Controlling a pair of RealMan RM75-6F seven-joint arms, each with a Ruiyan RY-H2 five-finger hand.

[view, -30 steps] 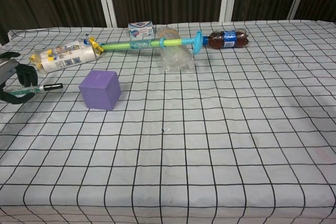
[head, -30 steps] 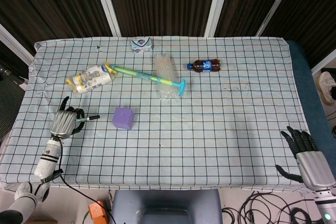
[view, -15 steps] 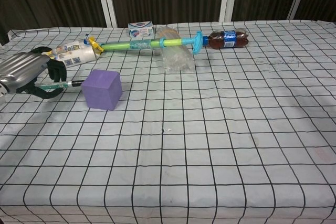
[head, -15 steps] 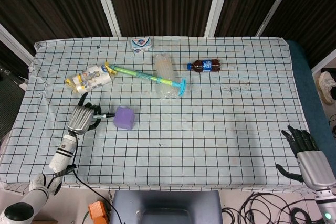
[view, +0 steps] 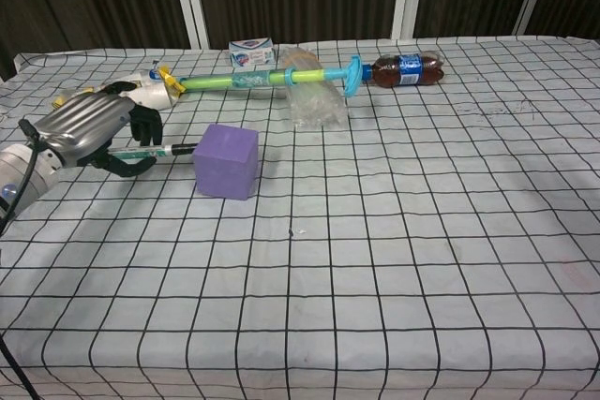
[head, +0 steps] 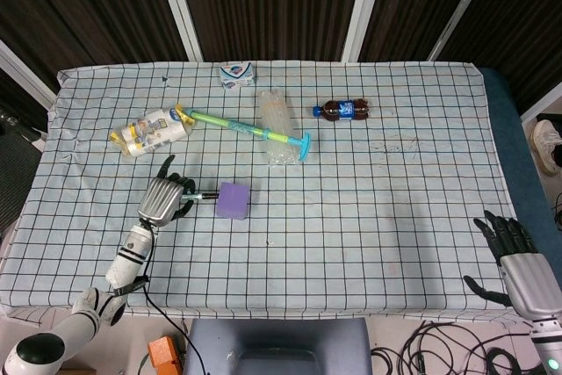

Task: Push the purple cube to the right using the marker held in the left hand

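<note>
So the left robot hand is wrapped around a thin green marker, tip right up against the small purple foam-looking cube. The cube sits toward the left side of the checkered surface, so I'd say most of the push is left. The right robot hand hangs off the right edge, fingers apart, empty.
</note>
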